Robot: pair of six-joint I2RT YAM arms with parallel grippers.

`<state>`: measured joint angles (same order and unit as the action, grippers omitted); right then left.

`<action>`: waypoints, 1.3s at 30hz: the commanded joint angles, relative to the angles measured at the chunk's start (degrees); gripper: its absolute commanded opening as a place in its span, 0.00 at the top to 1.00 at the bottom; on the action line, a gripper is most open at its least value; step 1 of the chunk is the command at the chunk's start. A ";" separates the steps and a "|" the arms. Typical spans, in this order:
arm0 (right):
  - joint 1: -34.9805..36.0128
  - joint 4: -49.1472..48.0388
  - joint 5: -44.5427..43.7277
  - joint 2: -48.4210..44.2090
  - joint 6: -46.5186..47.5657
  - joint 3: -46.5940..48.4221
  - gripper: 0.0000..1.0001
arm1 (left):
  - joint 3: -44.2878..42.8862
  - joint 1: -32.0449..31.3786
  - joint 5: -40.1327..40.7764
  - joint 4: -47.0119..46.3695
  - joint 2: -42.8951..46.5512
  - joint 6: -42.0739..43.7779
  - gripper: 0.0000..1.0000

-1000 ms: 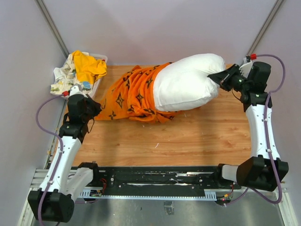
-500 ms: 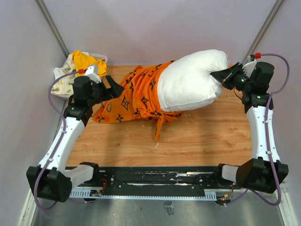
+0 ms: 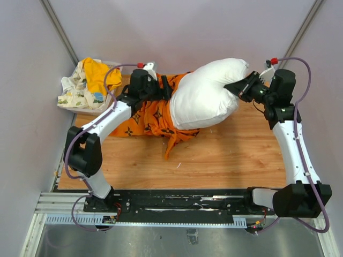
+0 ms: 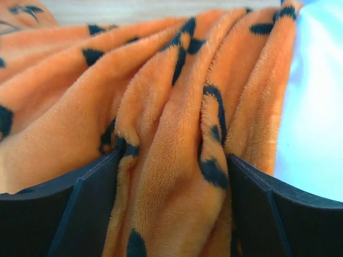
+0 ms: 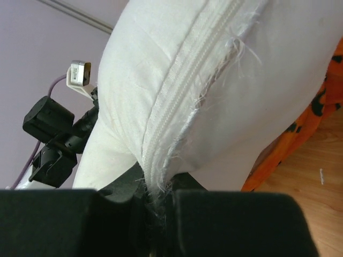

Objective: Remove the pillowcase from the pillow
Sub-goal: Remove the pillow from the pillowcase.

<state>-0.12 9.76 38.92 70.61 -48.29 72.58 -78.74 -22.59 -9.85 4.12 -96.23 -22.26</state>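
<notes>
The white pillow (image 3: 206, 96) lies at the back of the table, its left end still inside the orange black-printed pillowcase (image 3: 147, 115). My right gripper (image 3: 235, 88) is shut on the pillow's frayed zipper seam (image 5: 177, 107) at its right end, holding that end raised. The pinch shows in the right wrist view too (image 5: 158, 198). My left gripper (image 3: 163, 93) reaches over the bunched pillowcase just beside the pillow's edge. Seen from the left wrist, this gripper (image 4: 174, 160) stands open, with orange folds (image 4: 161, 134) filling the gap between its fingers and the pillow (image 4: 316, 107) at the right.
A basket (image 3: 115, 67) at the back left holds a plain yellow cloth (image 3: 99, 75) and a white printed cloth (image 3: 72, 88). A loose strip of pillowcase (image 3: 171, 144) trails toward the front. Bare wooden table (image 3: 230, 155) lies in front of the pillow. Walls close in on both sides.
My left gripper let go at the pillowcase's left end, opened, and swung right to the folds beside the pillow. The right gripper kept its hold and drifted slightly left.
</notes>
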 commanded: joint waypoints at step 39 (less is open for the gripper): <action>-1.69 -5.86 2.60 -1.79 1.44 -2.40 0.99 | -5.51 4.32 2.05 6.82 5.13 0.78 0.01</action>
<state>-3.31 10.07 42.76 71.53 -46.92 69.71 -76.31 -15.51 -4.60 4.34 -80.25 -27.42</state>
